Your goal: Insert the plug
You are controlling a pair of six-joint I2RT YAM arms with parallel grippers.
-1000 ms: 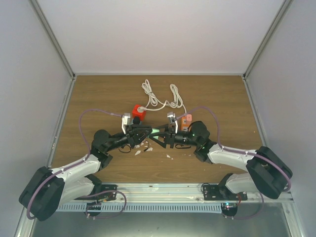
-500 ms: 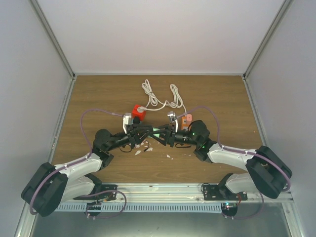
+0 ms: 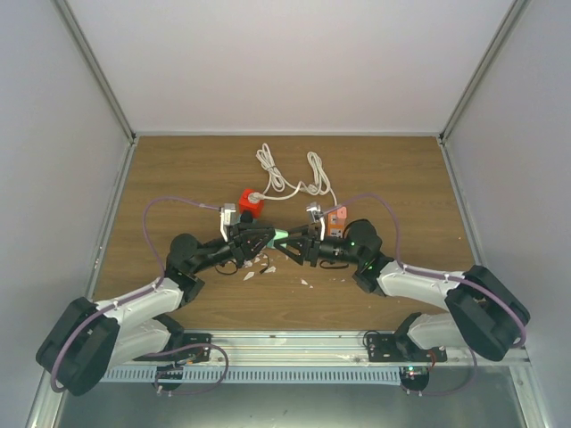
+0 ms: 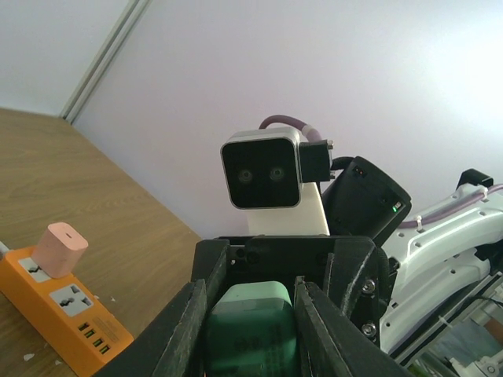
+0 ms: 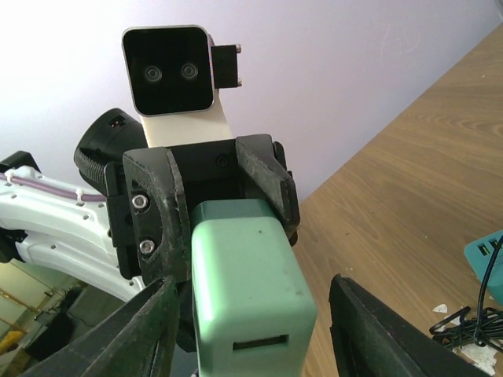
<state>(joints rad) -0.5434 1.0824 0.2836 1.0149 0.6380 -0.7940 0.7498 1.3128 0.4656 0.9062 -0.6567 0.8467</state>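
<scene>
Top view: both arms meet nose to nose over the middle of the brown wooden surface

Left tool: its 2 black fingers press against opposite sides of the mint-green rectangular plug. The tool is clamped on it, and the plug is carried clear of the surface

Right tool: fingers stand apart, 1 on each side of the same plug. A gap shows between the plug and the finger on the right of the right wrist view. On the other side I cannot tell whether there is contact. The plug's end face, with 1 small rectangular slot, points toward the right wrist camera

Orange power strip: lies flat on the surface just beyond the right tool, beside its wrist. In the left wrist view it sits low and to the left of the left tool. A pink cube adapter is seated upright in its end socket, with 1 more socket face and a row of small ports along the strip

Red cube socket: on the surface just beyond the left tool

Looped white cable: farther out than both tools, running between the red cube and the orange strip

White scraps: on the surface under the left tool

Teal object: only a corner shows, right of the right tool, with a black cable beside it; identity unclear
</scene>
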